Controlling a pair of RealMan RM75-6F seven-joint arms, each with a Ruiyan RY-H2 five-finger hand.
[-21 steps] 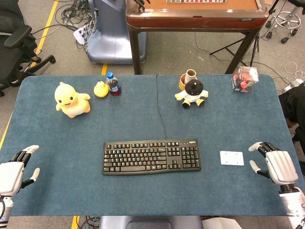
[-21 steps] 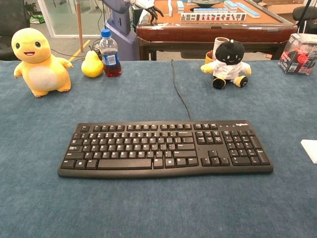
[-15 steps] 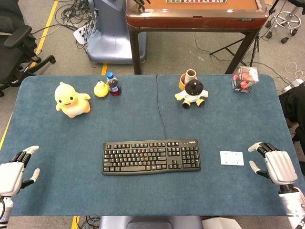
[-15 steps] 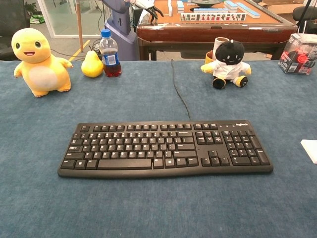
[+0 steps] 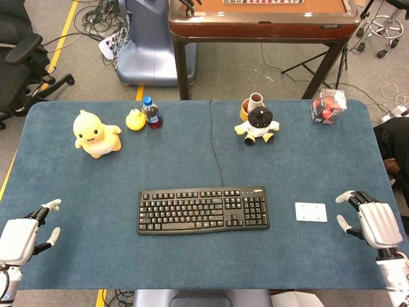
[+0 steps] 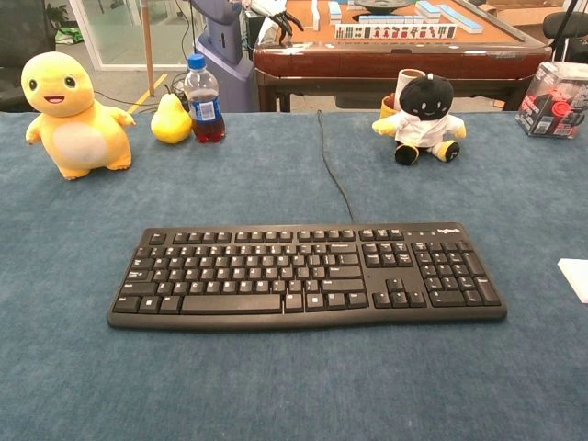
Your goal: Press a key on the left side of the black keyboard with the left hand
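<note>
- Head view: black keyboard lies flat mid-tabletop, long side parallel to the near edge, cable running off its back toward the far edge.
- Left hand sits at the near-left corner, well apart from the keyboard's left end; fingers spread, holding nothing, not touching any key.
- Right hand is well off the keyboard's right end, past the white card that lies near that end; fingers apart w/ a slight curl, nothing in it.
- Chest view: neither hand shows; keyboard fills the middle, all keys look level, none visibly down.
- Other stuff, all well behind the keyboard: yellow duck plush back-left, small yellow toy touching or just beside the bottle, black-and-white plush back-right w/ a cup just behind it, clear box further right.
- Progress, my read: basically at the start. Nothing pressed yet; approach not made.
- Left to do: bring left hand across to the keyboard's left key block, get one finger over a key, push down, lift off.
- Risk, my guess: spread fingers could hit several keys at once unless one finger leads.
</note>
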